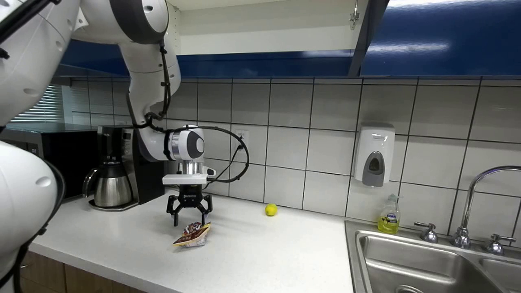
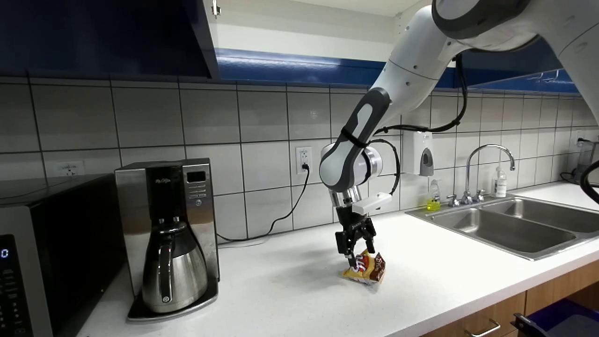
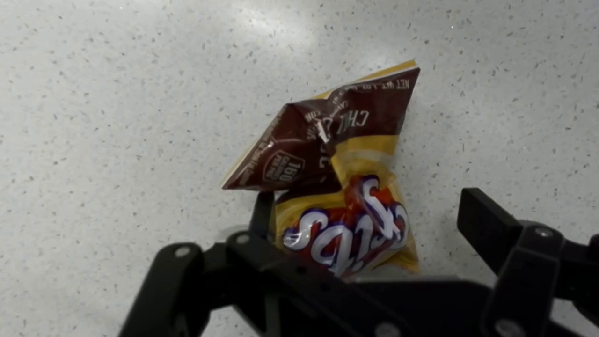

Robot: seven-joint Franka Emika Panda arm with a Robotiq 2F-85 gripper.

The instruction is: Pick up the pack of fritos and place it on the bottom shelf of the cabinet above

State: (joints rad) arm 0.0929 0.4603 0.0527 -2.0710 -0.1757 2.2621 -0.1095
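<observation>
An open cabinet [image 1: 264, 65] spanned the top of an exterior view, above a white counter [image 1: 276, 260] in the lower middle. A white robot arm [image 1: 148, 77], the only arm shown, stretched from the upper left down to a black gripper [image 1: 189, 219] left of centre, its fingers [image 1: 176, 219] spread apart with nothing clamped. The Fritos bag [image 3: 346, 187] lay on the counter beneath the gripper, near the middle of the wrist view. Its lower half sat between the fingers: just beside the one at frame left, whether touching I could not tell, and apart from the one at frame right. The long axis ran roughly top to bottom there, brown end pointing up the frame, so closing would likely squeeze across the bag, meeting its left edge first.
</observation>
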